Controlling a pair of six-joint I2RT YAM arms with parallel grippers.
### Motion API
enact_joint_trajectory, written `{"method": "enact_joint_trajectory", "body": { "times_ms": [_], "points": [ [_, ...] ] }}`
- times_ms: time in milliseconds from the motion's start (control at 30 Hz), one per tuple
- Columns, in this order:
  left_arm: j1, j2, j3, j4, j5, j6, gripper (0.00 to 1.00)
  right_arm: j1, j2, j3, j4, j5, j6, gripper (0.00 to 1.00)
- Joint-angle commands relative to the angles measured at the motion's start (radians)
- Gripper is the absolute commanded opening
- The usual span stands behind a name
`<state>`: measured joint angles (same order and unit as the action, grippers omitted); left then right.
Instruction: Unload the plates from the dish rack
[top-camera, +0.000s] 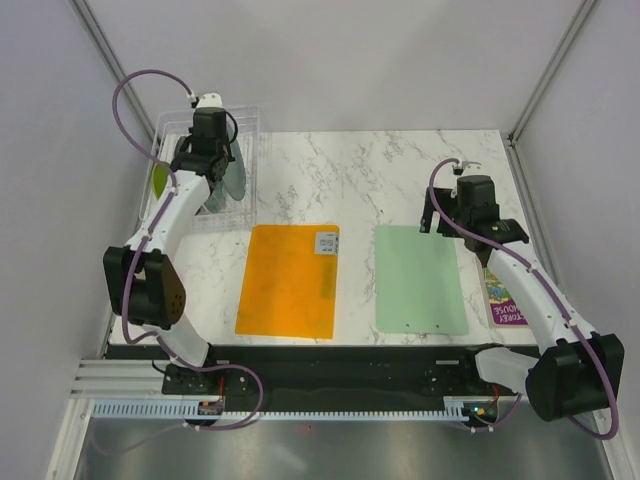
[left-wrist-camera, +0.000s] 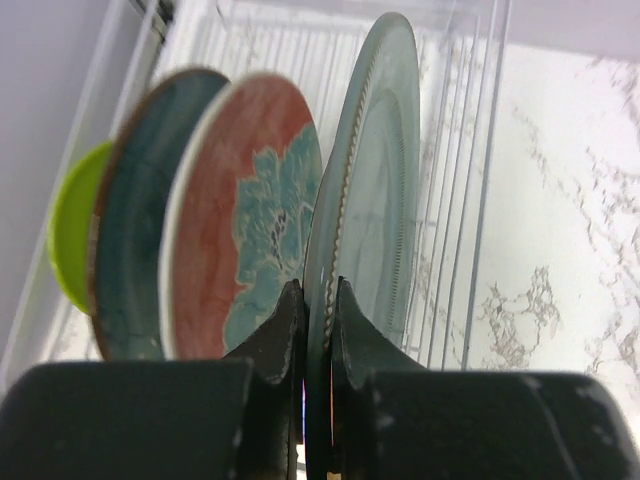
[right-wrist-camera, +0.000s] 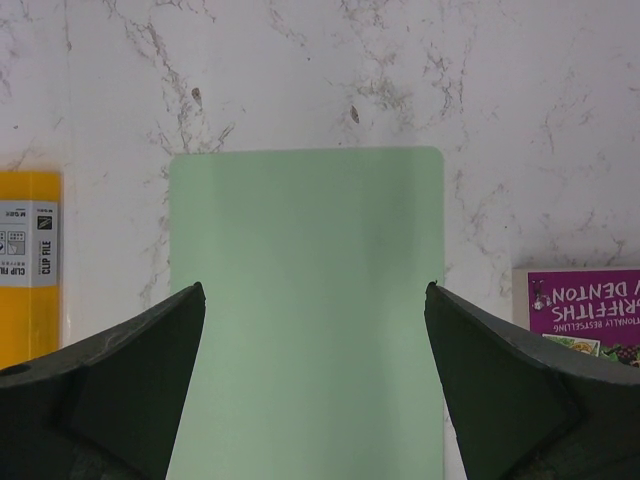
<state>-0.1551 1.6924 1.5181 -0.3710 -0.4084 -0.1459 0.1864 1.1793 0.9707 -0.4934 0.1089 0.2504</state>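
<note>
The white marble-veined worktop (top-camera: 400, 170) is spreading out under both arms. The clear plastic dish rack (top-camera: 250, 195) is sitting at its far left corner, directly around the left end effector (left-wrist-camera: 318, 295), with its thin upright dividers showing through the see-through walls. The orange mat (top-camera: 290, 285), bearing a small printed label, is lying flat between the two arms, and the pale green mat (right-wrist-camera: 305, 250) is lying straight beneath the right end effector (right-wrist-camera: 315, 290), whose fingers are standing wide apart and gripping nothing. The plates are all standing on edge in the rack. The grey-green plate (left-wrist-camera: 385, 170), plain and glossy with a fine beaded rim, is the one nearest the worktop's open side, and the left end effector is clamping shut on its upper rim, one finger on each face. Just to the left of that end effector, the red plate (left-wrist-camera: 260, 210) is showing a teal flower pattern and a pale edge. Beyond it the dark teal-blue plate (left-wrist-camera: 140, 230) is leaning with a reddish rim, and the smaller lime-green plate (left-wrist-camera: 70, 235) is peeking out farthest from the fingers. A purple book (right-wrist-camera: 580, 310) is lying just to the right of the right end effector.
</note>
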Motion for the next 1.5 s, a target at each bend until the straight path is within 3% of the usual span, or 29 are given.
{"method": "enact_joint_trajectory", "body": {
  "times_ms": [0, 100, 200, 233, 333, 500, 600, 800, 967, 1400, 1467],
  "points": [
    [-0.044, -0.119, 0.169, 0.121, -0.139, 0.115, 0.02, 0.002, -0.01, 0.002, 0.018, -0.008, 0.015, 0.98],
    [-0.083, -0.143, 0.204, 0.113, -0.176, 0.144, 0.02, 0.002, -0.021, 0.005, 0.019, -0.035, 0.02, 0.98],
    [-0.103, -0.215, 0.223, 0.061, -0.104, 0.111, 0.02, 0.002, -0.029, 0.019, 0.045, -0.1, 0.038, 0.98],
    [-0.101, -0.239, 0.217, 0.054, 0.025, 0.106, 0.02, 0.001, -0.029, 0.026, 0.055, -0.132, 0.041, 0.98],
    [-0.103, -0.328, 0.18, 0.02, 0.21, 0.014, 0.02, 0.001, -0.023, 0.06, 0.107, -0.277, 0.075, 0.98],
    [-0.103, -0.45, 0.036, 0.021, 0.413, -0.189, 0.02, 0.002, 0.02, 0.074, 0.332, -0.535, 0.226, 0.98],
    [-0.103, -0.494, -0.076, 0.11, 0.569, -0.309, 0.02, 0.011, 0.054, 0.057, 0.474, -0.633, 0.343, 0.98],
    [-0.103, -0.522, -0.288, 0.349, 0.765, -0.519, 0.02, 0.087, 0.086, 0.051, 0.608, -0.637, 0.417, 0.98],
    [-0.106, -0.504, -0.415, 0.561, 0.842, -0.662, 0.02, 0.162, 0.129, 0.013, 0.685, -0.626, 0.446, 0.98],
    [-0.107, -0.474, -0.581, 0.814, 0.951, -0.827, 0.02, 0.202, 0.238, -0.033, 0.828, -0.64, 0.472, 0.98],
    [-0.109, -0.477, -0.61, 0.836, 0.953, -0.842, 0.02, 0.202, 0.246, -0.03, 0.846, -0.647, 0.464, 0.9]
  ]
}}
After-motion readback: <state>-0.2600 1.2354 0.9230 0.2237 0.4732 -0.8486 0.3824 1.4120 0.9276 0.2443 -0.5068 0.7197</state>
